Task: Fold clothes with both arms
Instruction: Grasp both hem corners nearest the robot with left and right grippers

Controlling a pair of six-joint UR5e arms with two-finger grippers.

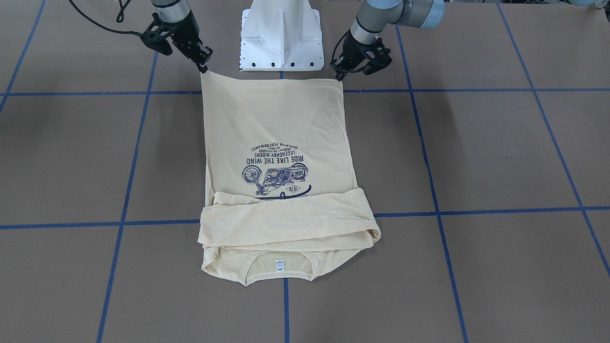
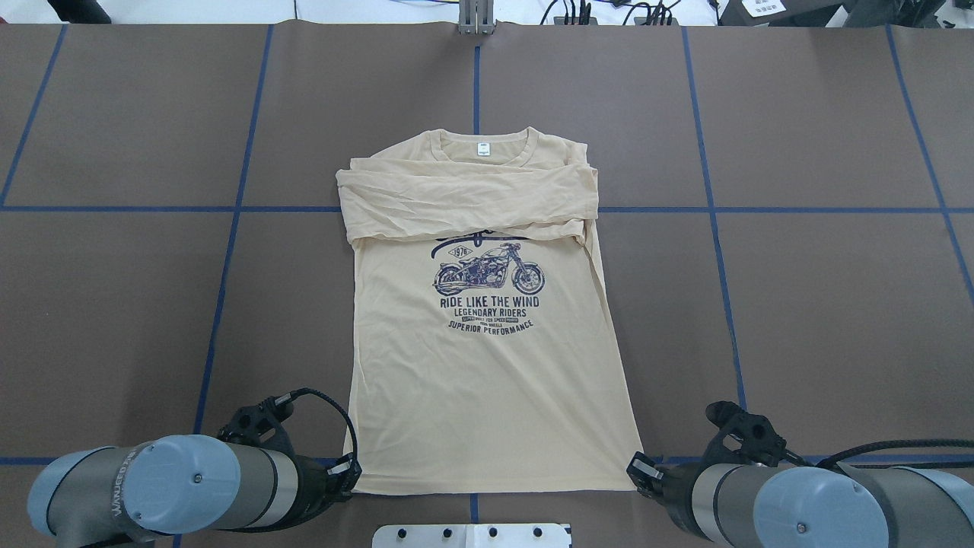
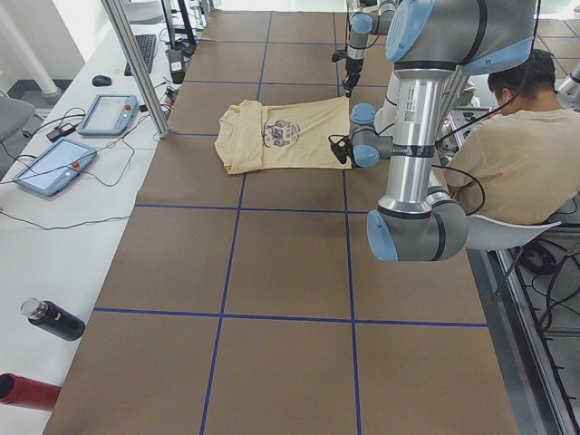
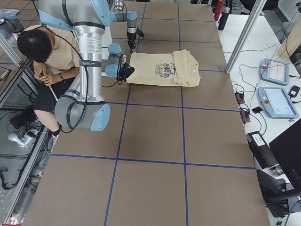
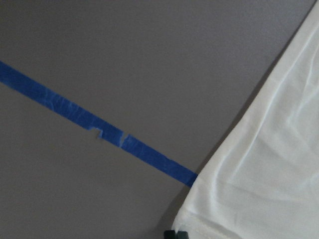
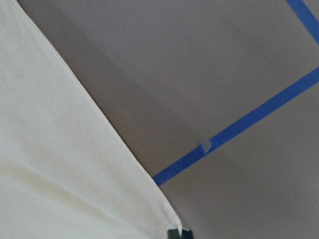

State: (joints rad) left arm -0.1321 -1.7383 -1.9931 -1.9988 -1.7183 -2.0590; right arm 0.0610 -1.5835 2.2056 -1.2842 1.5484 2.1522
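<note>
The cream-yellow shirt (image 2: pixel 487 365) lies flat, print side up, on the brown table, neck label (image 2: pixel 482 149) at the far end and both sleeves folded across the chest (image 2: pixel 464 202). My left gripper (image 2: pixel 351 473) is at the near hem corner on the overhead view's left, shut on that corner; it shows on the right in the front view (image 1: pixel 340 76). My right gripper (image 2: pixel 636 467) is shut on the other hem corner (image 1: pixel 204 69). Each wrist view shows a shirt corner (image 5: pixel 259 164) (image 6: pixel 60 164) running down to a dark fingertip at the bottom edge.
The white pedestal base (image 1: pixel 281 38) stands just behind the hem between the arms. Blue tape lines (image 2: pixel 114 207) grid the table. A seated person (image 3: pixel 526 154) is behind the robot. Control tablets (image 3: pixel 54 168), a dark bottle (image 3: pixel 50 319) and a metal post (image 3: pixel 136 63) line the far side.
</note>
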